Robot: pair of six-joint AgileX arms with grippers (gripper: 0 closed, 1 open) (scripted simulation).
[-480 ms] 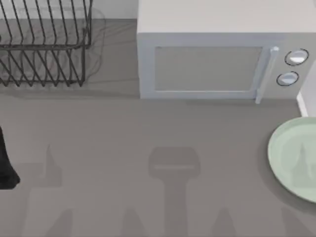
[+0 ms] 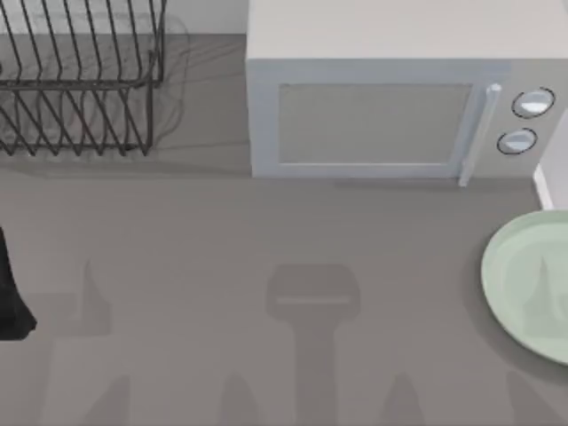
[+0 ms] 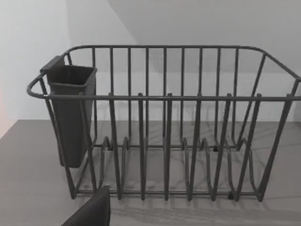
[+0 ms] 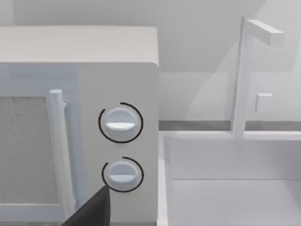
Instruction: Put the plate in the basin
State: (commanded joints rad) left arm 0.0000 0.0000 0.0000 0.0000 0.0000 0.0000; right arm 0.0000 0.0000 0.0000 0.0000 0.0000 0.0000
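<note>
The pale mint-green plate (image 2: 524, 280) lies flat on the grey table at the right edge, cut off by the picture's border. Just behind it, a white corner of the basin (image 2: 554, 182) stands beside the microwave. In the right wrist view the basin (image 4: 225, 155) sits right of the microwave, with its thin rim and pale walls facing me. A dark part of my right gripper (image 4: 91, 209) pokes in low in that view, in front of the microwave's knobs. My left arm (image 2: 11, 297) is parked at the table's left edge, and a dark part of its gripper (image 3: 91, 212) faces the dish rack.
A white microwave (image 2: 373, 115) with two round knobs (image 2: 532, 103) stands at the back centre-right. A black wire dish rack (image 2: 80, 80) with a dark cutlery cup (image 3: 70, 108) is at the back left. A white faucet (image 4: 242, 75) rises behind the basin.
Nothing has visibly moved.
</note>
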